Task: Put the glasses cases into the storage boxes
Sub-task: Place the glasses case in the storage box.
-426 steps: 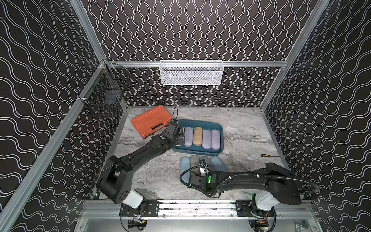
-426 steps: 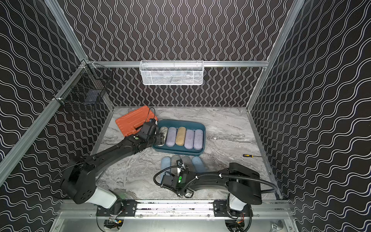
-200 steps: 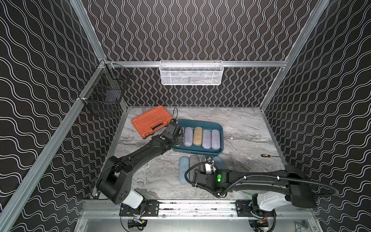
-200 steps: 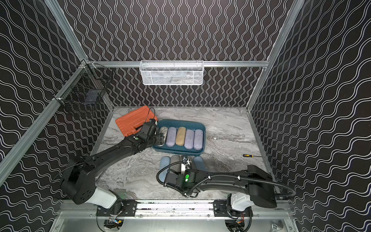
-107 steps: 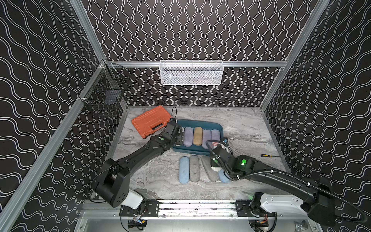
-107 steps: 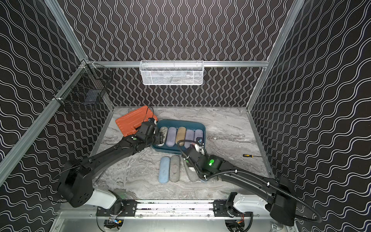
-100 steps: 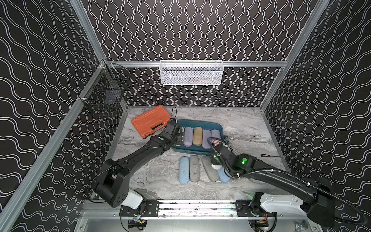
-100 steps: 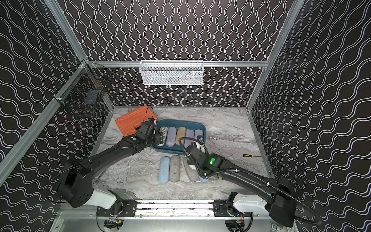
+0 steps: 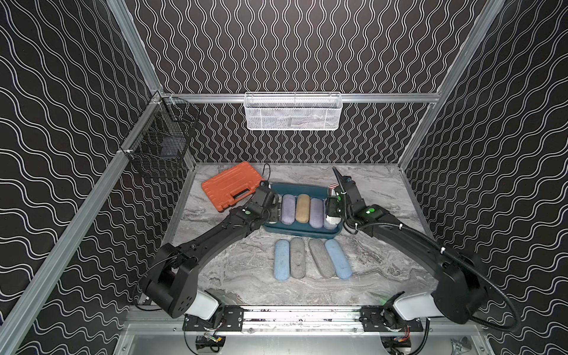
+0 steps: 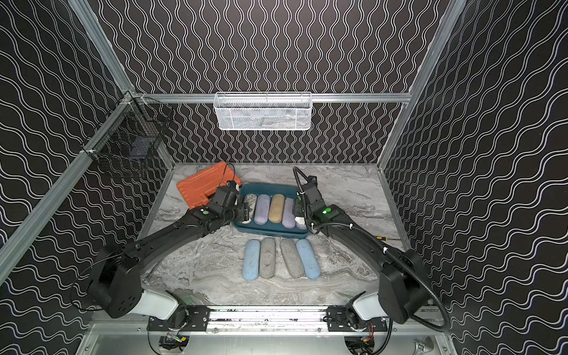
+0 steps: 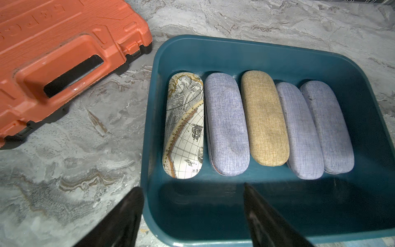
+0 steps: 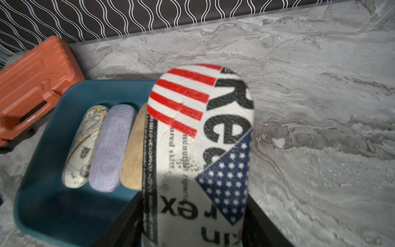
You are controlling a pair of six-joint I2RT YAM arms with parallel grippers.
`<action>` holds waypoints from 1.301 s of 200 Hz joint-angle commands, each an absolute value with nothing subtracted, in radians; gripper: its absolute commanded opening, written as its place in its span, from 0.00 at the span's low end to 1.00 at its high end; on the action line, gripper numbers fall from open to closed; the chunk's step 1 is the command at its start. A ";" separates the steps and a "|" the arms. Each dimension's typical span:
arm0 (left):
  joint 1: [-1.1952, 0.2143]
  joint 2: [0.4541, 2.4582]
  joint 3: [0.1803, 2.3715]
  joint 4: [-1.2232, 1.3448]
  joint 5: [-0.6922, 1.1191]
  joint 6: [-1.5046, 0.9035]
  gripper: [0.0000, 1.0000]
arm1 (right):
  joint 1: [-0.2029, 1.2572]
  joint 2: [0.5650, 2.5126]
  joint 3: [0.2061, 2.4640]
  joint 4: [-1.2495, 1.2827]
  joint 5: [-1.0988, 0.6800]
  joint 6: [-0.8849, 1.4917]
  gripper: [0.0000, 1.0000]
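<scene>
The dark teal storage box (image 9: 301, 232) sits mid-table and holds several glasses cases side by side: a map-print case (image 11: 183, 126), a lilac case (image 11: 226, 124), a tan case (image 11: 265, 117) and two more lilac ones. My right gripper (image 9: 333, 212) is shut on the newspaper-print case (image 12: 203, 136) and holds it over the box's right end, hiding the lilac cases there. My left gripper (image 11: 191, 187) is open at the box's left end, one finger outside the wall and one inside. Two light blue cases (image 9: 282, 259) and two grey felt cases (image 9: 297, 258) lie in front of the box.
An orange tool case (image 9: 230, 186) lies just left of the box, beside my left arm. A white mesh basket (image 9: 293, 112) hangs on the back wall and a black wire basket (image 9: 159, 147) on the left rail. A small screwdriver (image 10: 382, 238) lies at the right.
My right gripper has carried the newspaper-print case from the front row back and to the right, to above the box's right end. The left arm has stayed put.
</scene>
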State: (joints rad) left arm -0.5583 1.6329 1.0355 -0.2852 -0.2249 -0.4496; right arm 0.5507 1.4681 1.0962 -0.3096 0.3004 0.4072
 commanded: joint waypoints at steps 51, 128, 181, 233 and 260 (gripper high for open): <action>-0.559 1.655 1.051 -0.268 -0.209 -0.462 0.77 | 0.470 1.623 1.135 -0.222 0.181 0.362 0.61; -0.559 1.659 1.052 -0.272 -0.215 -0.462 0.77 | 0.456 1.713 1.165 -0.237 0.179 0.348 0.63; -0.558 1.660 1.050 -0.272 -0.215 -0.460 0.77 | 0.453 1.742 1.179 -0.272 0.188 0.357 0.64; -0.557 1.660 1.046 -0.273 -0.207 -0.462 0.77 | 0.451 1.763 1.185 -0.296 0.189 0.365 0.67; -0.557 1.652 1.041 -0.276 -0.209 -0.468 0.77 | 0.452 1.745 1.170 -0.300 0.199 0.371 0.72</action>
